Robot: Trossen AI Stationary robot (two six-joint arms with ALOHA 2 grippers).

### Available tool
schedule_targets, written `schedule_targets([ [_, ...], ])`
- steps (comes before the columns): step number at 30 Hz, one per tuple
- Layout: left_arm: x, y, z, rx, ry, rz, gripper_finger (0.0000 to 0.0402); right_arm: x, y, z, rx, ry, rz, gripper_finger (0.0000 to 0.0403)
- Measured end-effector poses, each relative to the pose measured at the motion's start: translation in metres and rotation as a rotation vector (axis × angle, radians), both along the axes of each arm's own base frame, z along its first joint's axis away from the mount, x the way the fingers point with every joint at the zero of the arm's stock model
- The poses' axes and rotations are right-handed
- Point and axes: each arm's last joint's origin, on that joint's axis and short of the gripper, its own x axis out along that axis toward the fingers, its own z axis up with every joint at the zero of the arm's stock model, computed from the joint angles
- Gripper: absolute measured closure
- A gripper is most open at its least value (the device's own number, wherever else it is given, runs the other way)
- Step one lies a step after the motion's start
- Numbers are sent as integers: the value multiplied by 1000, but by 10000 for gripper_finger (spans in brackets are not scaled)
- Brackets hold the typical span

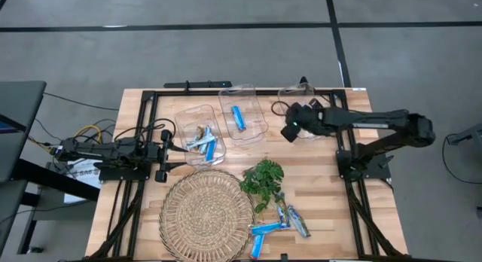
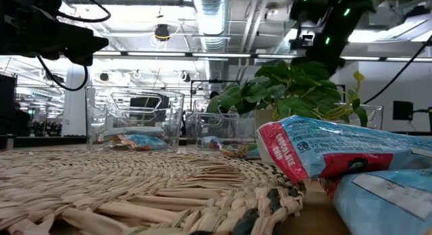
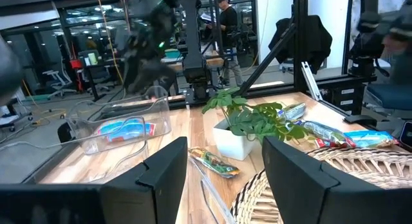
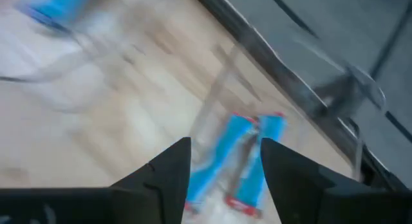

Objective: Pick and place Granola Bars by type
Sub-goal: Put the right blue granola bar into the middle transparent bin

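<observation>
Several blue granola bars [image 1: 282, 220] lie on the table's near right, close up in the low view [image 2: 324, 154]. The left clear bin [image 1: 197, 134] holds a tan bar and blue bars, and the middle bin [image 1: 242, 115] holds one blue bar. My right gripper [image 1: 290, 130] hovers open at the right bin [image 1: 301, 96]. Its wrist view shows two blue, red-tipped bars [image 4: 248, 163] lying below its fingers behind a clear wall. My left gripper [image 1: 162, 149] waits open beside the left bin, with a tan bar [image 3: 215, 161] ahead of it.
A leafy plant [image 1: 262, 179] in a white pot [image 3: 232, 143] stands mid-table between the bins and the loose bars. A round woven mat [image 1: 207, 209] covers the near left. Black frame rails run along the table's edges, and cables lie at the far left.
</observation>
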Motion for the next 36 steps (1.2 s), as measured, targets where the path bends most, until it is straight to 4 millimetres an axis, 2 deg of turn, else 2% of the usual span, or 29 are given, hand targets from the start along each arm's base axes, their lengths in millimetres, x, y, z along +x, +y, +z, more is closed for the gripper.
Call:
schedule_targets([
  [7,0,0,0,3,0,0,206,-9,66,28,34,-198,220,219],
  [15,0,0,0,6,0,0,206,-16,132,30,241,-264,508,229],
  [19,0,0,0,-3,0,0,206,-18,160,23,335,-244,603,230],
  [27,0,0,0,-4,1,0,206,-20,202,-6,507,-100,645,233],
  [36,0,0,0,3,0,0,206,-22,238,-43,679,66,567,235],
])
